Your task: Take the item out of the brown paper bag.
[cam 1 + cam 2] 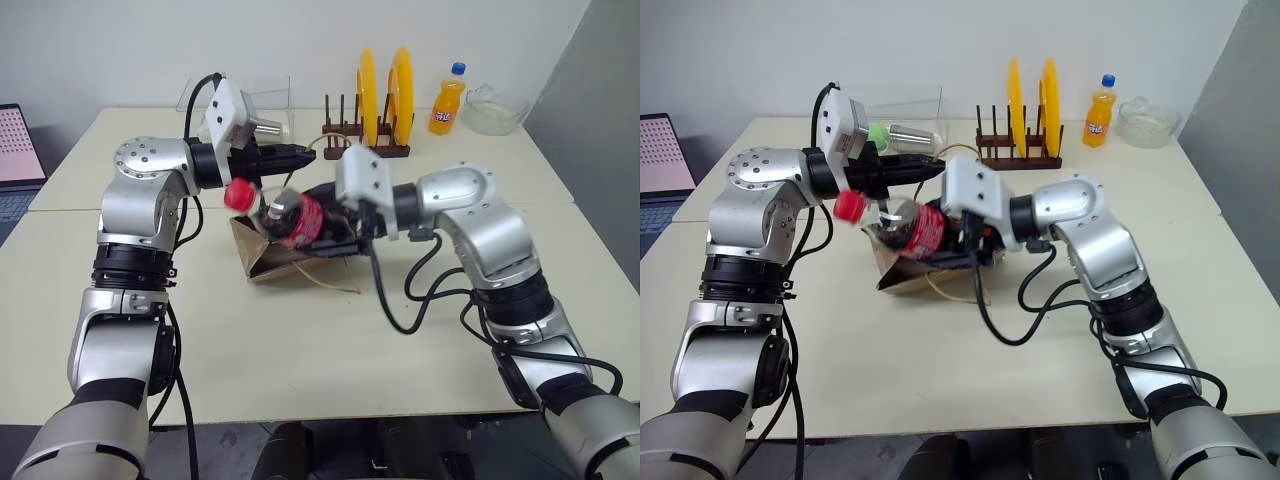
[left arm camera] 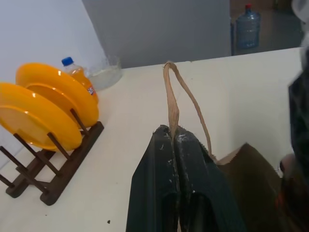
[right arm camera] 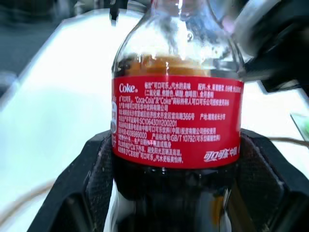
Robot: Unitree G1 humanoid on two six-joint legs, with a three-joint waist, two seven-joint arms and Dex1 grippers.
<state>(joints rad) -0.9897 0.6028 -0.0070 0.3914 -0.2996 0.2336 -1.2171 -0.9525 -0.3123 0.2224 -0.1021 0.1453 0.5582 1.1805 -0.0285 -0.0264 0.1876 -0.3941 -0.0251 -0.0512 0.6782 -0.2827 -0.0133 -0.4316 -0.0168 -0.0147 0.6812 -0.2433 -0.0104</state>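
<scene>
Cola bottle [image 3: 176, 121], clamped in the right gripper [image 3: 176, 193], could snag the brown paper bag [image 1: 262, 252] at its six o'clock, whose handle [image 2: 170, 96] the left gripper [image 2: 174, 140] pinches.

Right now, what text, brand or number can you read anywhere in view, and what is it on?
"Coke": white lettering on the red label of the cola bottle, which sits between the right gripper's jaws.
"Coca-Cola" and "Coke": in that label's small print.
The rest of the small print, Chinese lines and number strings: too fine to quote reliably.
Orange soda bottle: label too small to read.
</scene>
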